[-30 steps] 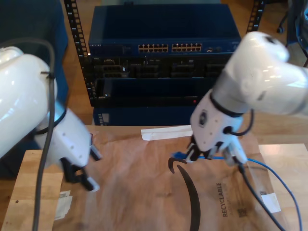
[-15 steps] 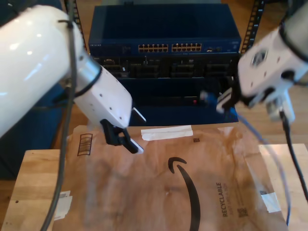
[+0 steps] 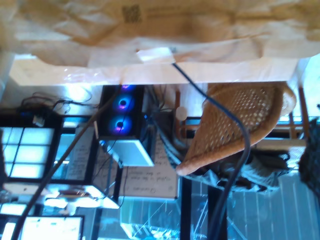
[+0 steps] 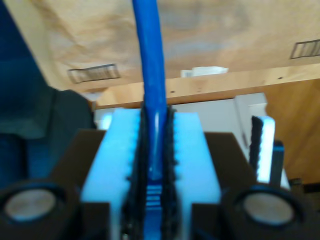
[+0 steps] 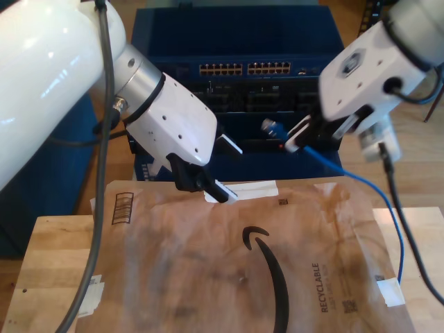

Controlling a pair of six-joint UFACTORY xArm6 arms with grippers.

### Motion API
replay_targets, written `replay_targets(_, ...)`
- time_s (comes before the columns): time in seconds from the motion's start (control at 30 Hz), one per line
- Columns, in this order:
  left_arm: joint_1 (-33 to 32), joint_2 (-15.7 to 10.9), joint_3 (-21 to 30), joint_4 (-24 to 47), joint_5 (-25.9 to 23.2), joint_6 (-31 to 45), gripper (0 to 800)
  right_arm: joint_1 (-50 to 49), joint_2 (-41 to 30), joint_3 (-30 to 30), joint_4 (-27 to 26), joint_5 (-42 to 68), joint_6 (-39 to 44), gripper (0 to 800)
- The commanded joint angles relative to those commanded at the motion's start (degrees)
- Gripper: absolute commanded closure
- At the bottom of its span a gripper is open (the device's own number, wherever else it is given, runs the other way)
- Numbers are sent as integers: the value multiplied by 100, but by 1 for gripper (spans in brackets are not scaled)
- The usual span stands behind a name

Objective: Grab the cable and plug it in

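1. The second end effector (image 5: pixel 295 139) is pinching the cable (image 5: pixel 326 163) close to its plug end. In the second wrist view the ribbed pads (image 4: pixel 120 150) are pressing together on the blue line (image 4: pixel 152 75), which is running straight out between them. The grab therefore looks done.
2. In the exterior view that end effector is hanging in the air at about 2 o'clock. It is in front of the rack, with the plug (image 5: pixel 269 126) sticking out towards 10 o'clock.
3. The rest of the cable is drooping from the grip towards 5 o'clock. It is passing to the right of the brown paper mailer (image 5: pixel 208 263) on the table (image 5: pixel 41 250).
4. The plug is sitting well below the row of ports (image 5: pixel 243 69) on the blue network switch (image 5: pixel 236 41). It is not looking seated in any socket.
5. The other arm's end effector (image 5: pixel 222 170) is hovering above the mailer's far edge, at about 10 o'clock from the exterior view's centre. Its fingers are standing spread and are gripping nothing.
6. What is remaining, by judgement, is lining the plug up with a port and pushing it home.
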Motion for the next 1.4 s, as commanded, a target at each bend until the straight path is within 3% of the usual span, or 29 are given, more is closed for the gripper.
replay_targets(0.3,185,0,-185,-396,501,0,9,53,-176,316,-18,-229,-9,798)
replay_targets(0.53,193,0,-220,-624,536,53,97,316,-193,325,-9,-369,-9,798)
replay_targets(1.1,563,0,-246,-1055,686,246,161,422,-211,352,-18,-607,-9,798)
replay_targets(1.4,571,18,-949,-1240,1046,220,161,404,-220,316,-9,-607,0,798)
